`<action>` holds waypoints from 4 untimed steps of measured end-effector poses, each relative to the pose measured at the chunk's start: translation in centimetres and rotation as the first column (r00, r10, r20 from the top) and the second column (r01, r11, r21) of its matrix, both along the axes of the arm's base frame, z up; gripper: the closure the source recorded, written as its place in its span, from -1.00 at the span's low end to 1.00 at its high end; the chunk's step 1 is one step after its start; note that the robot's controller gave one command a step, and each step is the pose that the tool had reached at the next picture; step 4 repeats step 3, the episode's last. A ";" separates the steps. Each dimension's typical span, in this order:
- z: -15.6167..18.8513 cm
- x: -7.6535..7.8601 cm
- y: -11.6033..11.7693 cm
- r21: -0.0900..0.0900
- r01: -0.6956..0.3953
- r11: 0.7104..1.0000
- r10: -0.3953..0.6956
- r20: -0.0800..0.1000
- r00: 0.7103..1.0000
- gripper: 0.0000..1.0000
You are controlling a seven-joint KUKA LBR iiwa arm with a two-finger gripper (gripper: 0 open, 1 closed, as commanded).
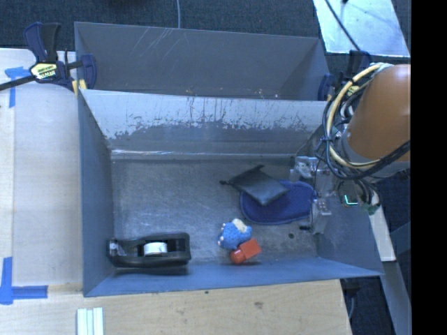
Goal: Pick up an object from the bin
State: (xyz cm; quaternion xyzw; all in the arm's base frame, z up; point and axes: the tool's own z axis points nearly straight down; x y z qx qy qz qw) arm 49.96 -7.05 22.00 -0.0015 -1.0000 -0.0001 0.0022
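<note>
Blue round flat thing (279,208): lies on the floor of the bin (98,187) toward the right wall. It is the piece nearest my gripper, and its right edge is just beside it.
Dark grey pad (260,185): flat and tilted, resting on the upper left part of the blue piece, with one corner pointing toward the bin's middle.
My gripper (316,222): low on the bin's right side, by the blue piece's right edge; I cannot tell how wide it stands.
Orange cover (384,110): on my wrist above the right rim, with looped cables around it.
Small toy (234,234): blue and white, with a red piece (244,252) touching it, near the front wall.
Tape dispenser (150,248): black with a white roll, in the front left corner, well apart.
</note>
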 end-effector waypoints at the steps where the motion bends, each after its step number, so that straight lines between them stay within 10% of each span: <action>1: -13.6 4.1 2.1 0.000 -0.017 1.000 0.017 0.004 1.000 -1.00; 2: -13.1 4.2 2.1 0.000 -0.018 1.000 0.018 0.009 1.000 1.00; 3: 2.4 3.4 0.8 -0.002 0.019 1.000 -0.019 0.017 1.000 1.00; 4: 2.4 3.4 0.8 -0.002 0.019 1.000 -0.019 0.017 1.000 1.00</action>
